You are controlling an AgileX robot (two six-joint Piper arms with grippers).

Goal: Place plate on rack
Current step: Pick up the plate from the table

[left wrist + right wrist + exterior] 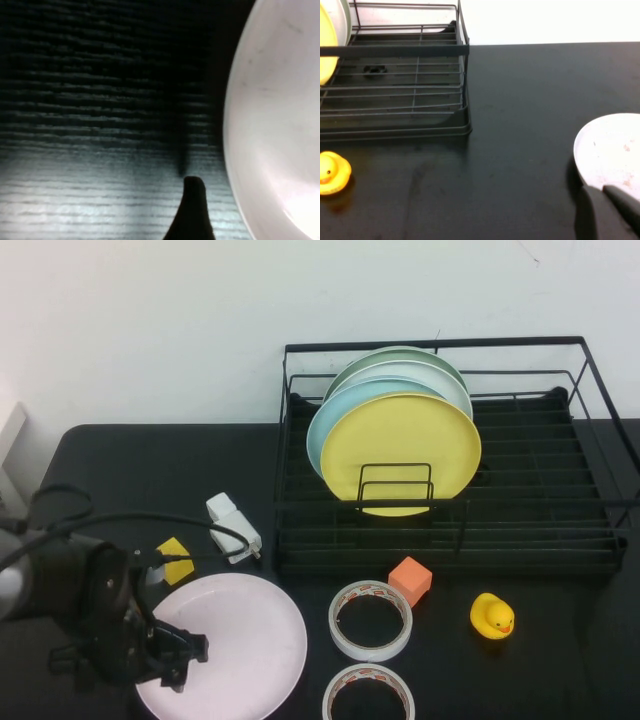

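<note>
Plate (235,640) flat on counter (560,660), not lifted; left gripper (178,652) at its rim, fingers spread; right gripper (610,210) parked, fingers pressed together; rack (540,510) placement remains

My left gripper (185,650) stands spread at the plate's (240,645) 9 o'clock rim. The rack (450,540) lies toward 1 o'clock; 2 tape rolls (371,620) obstruct at 3 o'clock. Rack's right half is unoccupied.

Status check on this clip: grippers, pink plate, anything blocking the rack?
Left gripper open at pink plate edge, no grip. Right gripper shut, parked off to the side. Plate flat on table. Rack front slots held by yellow plate.
</note>
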